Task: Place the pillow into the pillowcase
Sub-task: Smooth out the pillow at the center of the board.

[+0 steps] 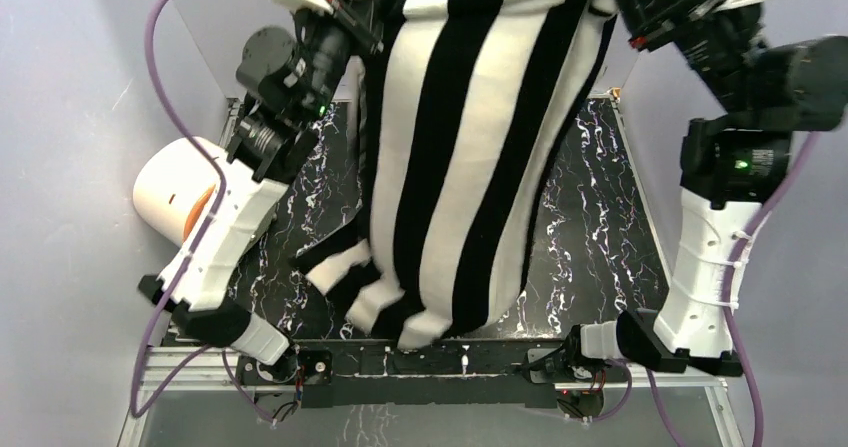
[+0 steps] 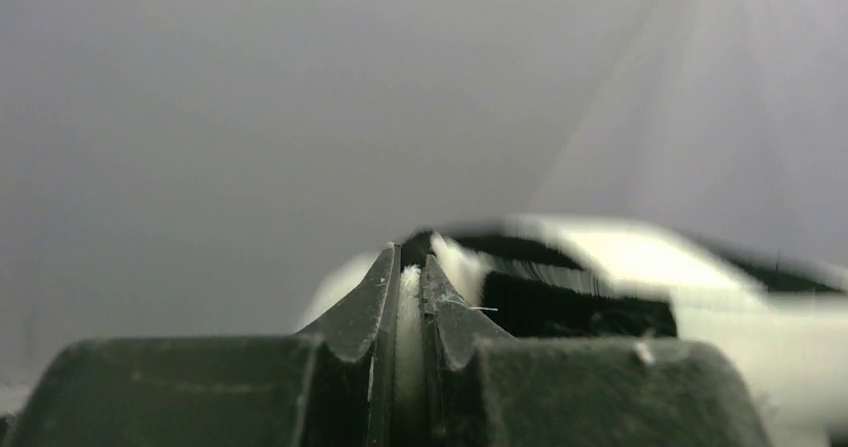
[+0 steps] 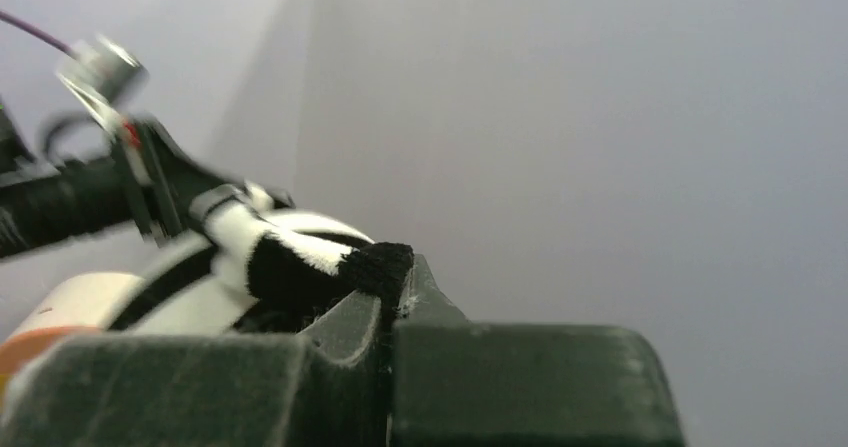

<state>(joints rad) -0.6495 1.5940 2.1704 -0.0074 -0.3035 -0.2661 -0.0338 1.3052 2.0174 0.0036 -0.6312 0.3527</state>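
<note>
Top view gives the whole picture: the pillowcase [image 1: 470,167] hangs stretched between both raised arms at the far end. Its bottom end swings loose above the marbled surface [image 1: 590,217] near the arm bases. The wrist cams only get close-ups. The left end effector [image 2: 410,267] is clenched on a sliver of white cloth, with the stripes a blur beside it. The right end effector [image 3: 395,287] is pinched tight on a black-and-white hem. Both arms reach up and inward, and their tips are partly cut off by the top of the overhead frame. The right wrist cam also catches the cream cylinder [image 3: 70,307] low down, out of focus. The case looks puffed out, but I can't make out the pillow itself anywhere.
</note>
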